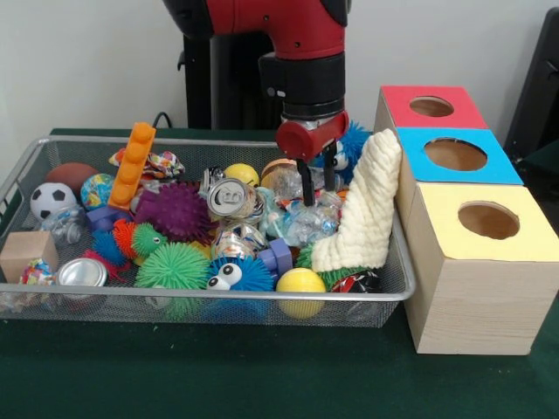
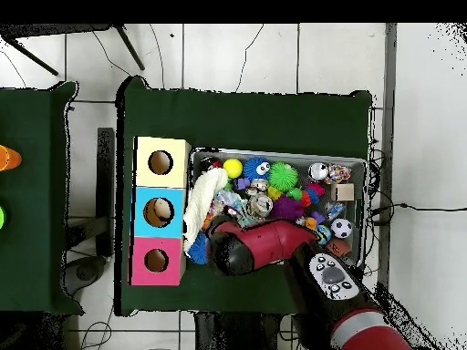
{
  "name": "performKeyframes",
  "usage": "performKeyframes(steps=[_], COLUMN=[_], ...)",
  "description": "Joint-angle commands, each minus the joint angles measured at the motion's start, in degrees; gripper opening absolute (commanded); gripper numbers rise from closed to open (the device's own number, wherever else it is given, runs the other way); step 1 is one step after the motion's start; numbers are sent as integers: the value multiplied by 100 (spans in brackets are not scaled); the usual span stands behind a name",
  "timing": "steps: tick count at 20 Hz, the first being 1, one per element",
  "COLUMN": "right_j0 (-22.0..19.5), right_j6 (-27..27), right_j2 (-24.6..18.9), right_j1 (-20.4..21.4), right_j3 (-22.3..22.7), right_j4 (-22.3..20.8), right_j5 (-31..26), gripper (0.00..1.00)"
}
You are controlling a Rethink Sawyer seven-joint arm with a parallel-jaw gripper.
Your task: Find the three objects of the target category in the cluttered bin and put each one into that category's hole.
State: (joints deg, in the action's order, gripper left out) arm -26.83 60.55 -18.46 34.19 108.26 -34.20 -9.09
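The wire mesh bin (image 1: 87, 140) sits on the green table, packed with toys. My gripper (image 1: 320, 194) hangs from the red and black arm over the bin's right part. Its two black fingers are apart and hold nothing. They reach down just above a crumpled clear plastic bottle (image 1: 307, 223). Three wooden boxes stand right of the bin, each with a round hole: red (image 1: 431, 106), blue (image 1: 455, 154) and yellow (image 1: 488, 220). In the overhead view the arm (image 2: 260, 246) hides the gripper. The bin's rim (image 2: 274, 153) and the box holes (image 2: 160, 212) show there.
A white knitted cloth (image 1: 367, 205) leans on the bin's right wall beside the gripper. Also in the bin: crushed cans (image 1: 230, 198), spiky rubber balls (image 1: 173, 212), a soccer ball (image 1: 52, 199), an orange brick (image 1: 133, 164), a wooden block (image 1: 26, 253) and a yellow ball (image 1: 300, 281).
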Motion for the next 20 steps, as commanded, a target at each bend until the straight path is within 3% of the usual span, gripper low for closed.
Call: performKeyframes(steps=[1,5,7,12,16,20], right_j0=[349,640,799,1042,1349,1458], right_j6=[358,211,218,427,628,885], right_j2=[426,652,842,1257,1714,2054], right_j1=[-297,-206,-271,-481,-827,-1038], right_j3=[-897,-1180,-1311,-1488,-1768,-1846], right_j4=[-572,-1040,-1178,-1232,-1440,-1277], right_j5=[-236,46,-118,-555,-332,-302], gripper=[100,100,100,100,100,100])
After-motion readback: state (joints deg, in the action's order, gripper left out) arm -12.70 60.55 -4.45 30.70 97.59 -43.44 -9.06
